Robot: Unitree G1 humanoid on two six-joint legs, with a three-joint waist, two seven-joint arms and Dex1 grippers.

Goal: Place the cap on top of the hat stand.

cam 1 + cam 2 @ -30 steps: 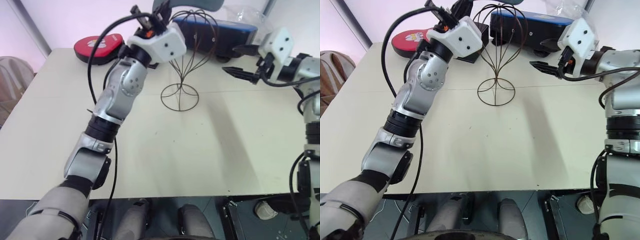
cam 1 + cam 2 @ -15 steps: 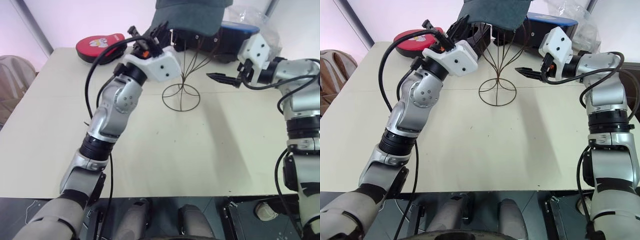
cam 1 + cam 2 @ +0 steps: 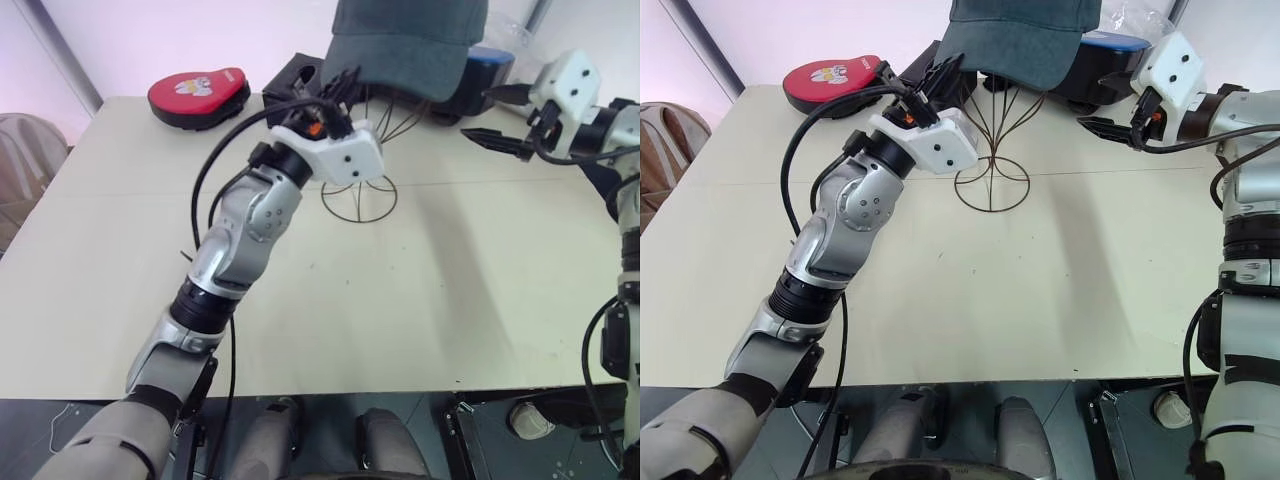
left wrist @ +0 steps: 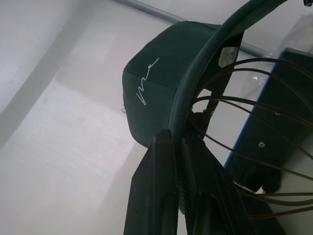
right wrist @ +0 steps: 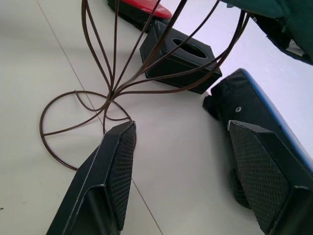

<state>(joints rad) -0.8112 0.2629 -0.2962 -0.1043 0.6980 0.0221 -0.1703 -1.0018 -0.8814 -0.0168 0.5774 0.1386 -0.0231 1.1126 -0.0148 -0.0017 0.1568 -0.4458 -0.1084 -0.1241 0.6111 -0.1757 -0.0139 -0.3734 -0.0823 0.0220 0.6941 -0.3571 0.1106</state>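
- Your left gripper point(image 4: 177, 147), top centre in the head views, has its fingers clamped on the rim of the dark teal-grey fabric cap point(image 3: 408, 42).
- Cap is held, not yet seated, at the top of the head-shaped cage of the thin dark brown wire hat stand point(image 3: 992, 160), top centre, brim toward frame bottom.
- Stand's ring base rests on the pale beige table point(image 3: 400, 300).
- Your right gripper point(image 3: 492, 120), upper right, hangs beside the stand, fingers spread apart, holding nothing.
- Red padded flat object point(image 3: 198, 92) upper left; black tissue box point(image 5: 181, 61) and blue-topped black case point(image 3: 1102, 62) behind the stand.
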